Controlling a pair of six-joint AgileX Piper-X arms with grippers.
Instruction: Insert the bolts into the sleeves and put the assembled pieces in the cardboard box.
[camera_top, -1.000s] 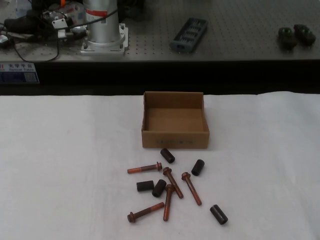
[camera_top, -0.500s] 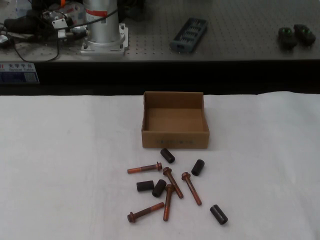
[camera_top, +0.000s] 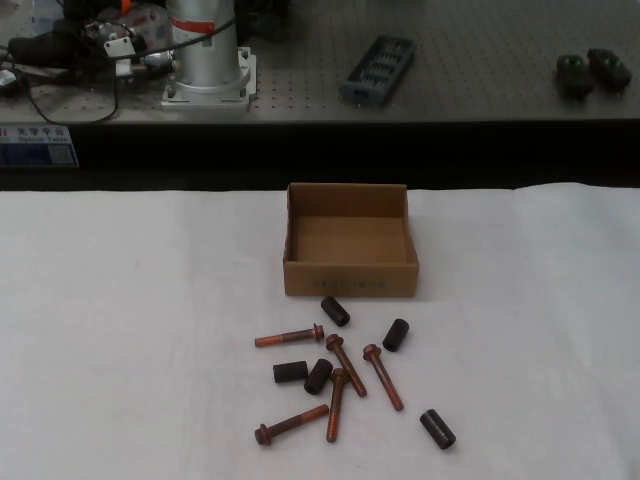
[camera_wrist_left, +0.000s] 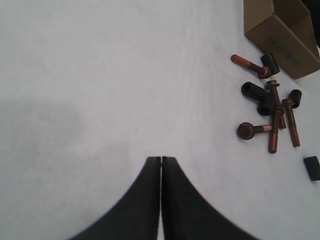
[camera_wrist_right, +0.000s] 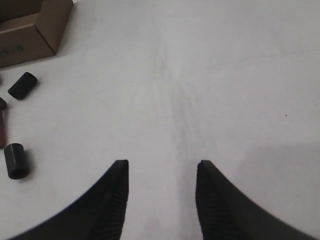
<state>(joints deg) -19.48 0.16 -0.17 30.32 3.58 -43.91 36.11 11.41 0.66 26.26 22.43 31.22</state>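
Note:
An open cardboard box stands mid-bench on the white cloth, nothing visible inside. In front of it lie several copper-coloured bolts mixed with several black sleeves; one sleeve lies apart at the near right. The left wrist view has the box, the bolts and the sleeves well off to one side of my left gripper, which is shut over bare cloth. My right gripper is open above bare cloth, with two sleeves and the box corner off to its side.
Beyond the cloth a dark perforated bench carries a metal arm base, a grey rack and two dark round items. Bare white cloth spreads wide on both sides of the pile.

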